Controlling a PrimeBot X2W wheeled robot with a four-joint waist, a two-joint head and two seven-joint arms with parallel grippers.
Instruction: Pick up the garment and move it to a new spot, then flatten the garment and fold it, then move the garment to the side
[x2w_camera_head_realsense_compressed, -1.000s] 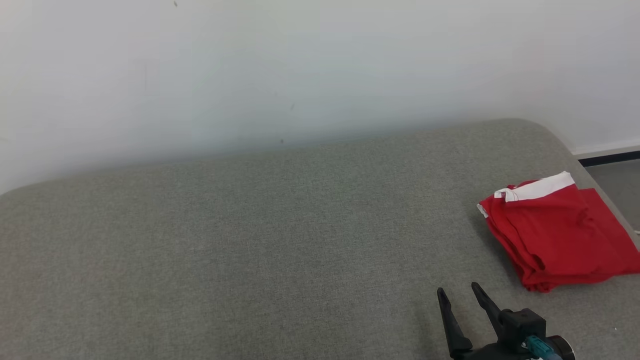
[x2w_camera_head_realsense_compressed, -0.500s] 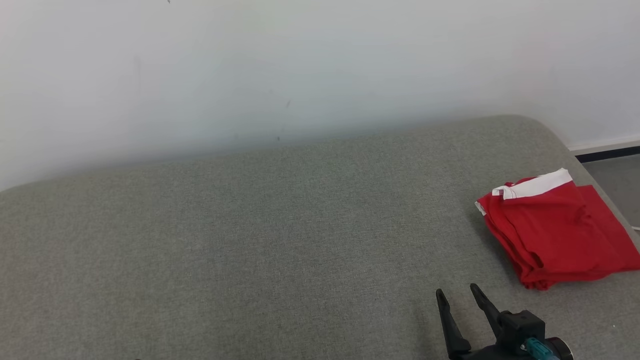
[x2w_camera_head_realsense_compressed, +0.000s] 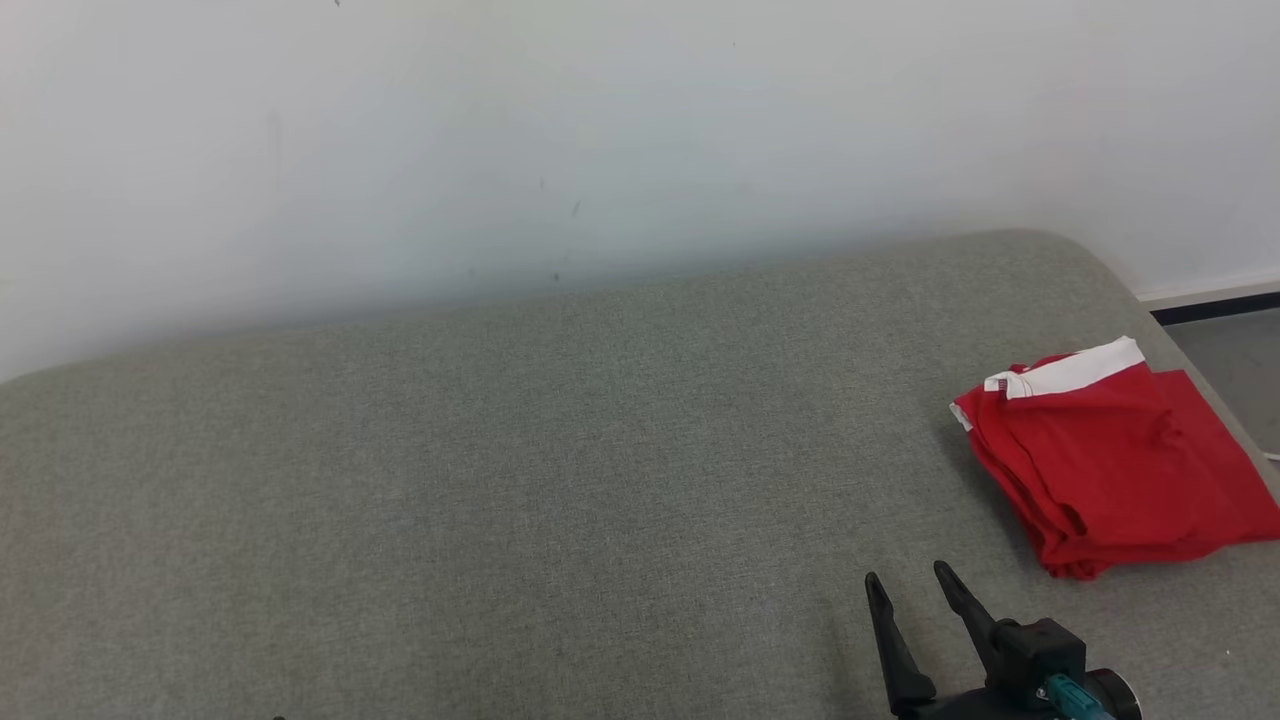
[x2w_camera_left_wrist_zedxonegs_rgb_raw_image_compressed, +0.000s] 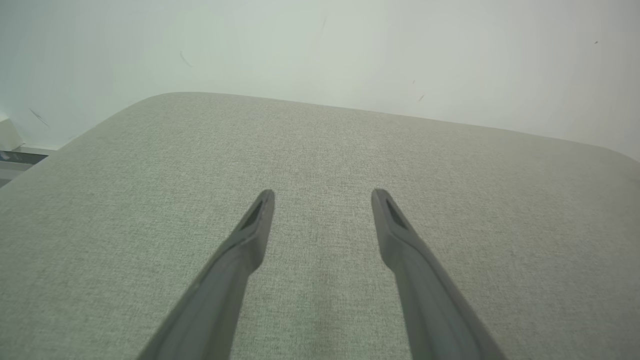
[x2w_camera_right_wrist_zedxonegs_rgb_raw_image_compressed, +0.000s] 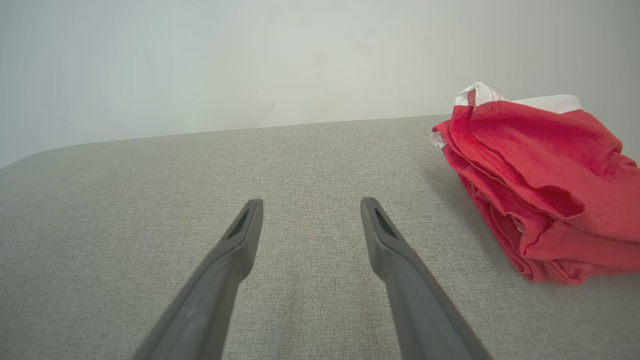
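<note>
The folded red cloth garment (x2w_camera_head_realsense_compressed: 1110, 470) at the far right carries a white band along its far edge. The padded grey-green fabric surface (x2w_camera_head_realsense_compressed: 500, 480) is plain and finely heathered. The painted wall (x2w_camera_head_realsense_compressed: 600, 120) behind is white with faint dark specks.

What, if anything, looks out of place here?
Nothing spilled or damaged. The red garment sits folded near the right edge of the grey cushion, its layers uneven, a white band showing at the far side.

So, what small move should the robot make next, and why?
Probably draw the right gripper back to rest: the red garment already lies folded near the right edge of the grey surface, and this gripper and the left gripper stand open, holding nothing.
</note>
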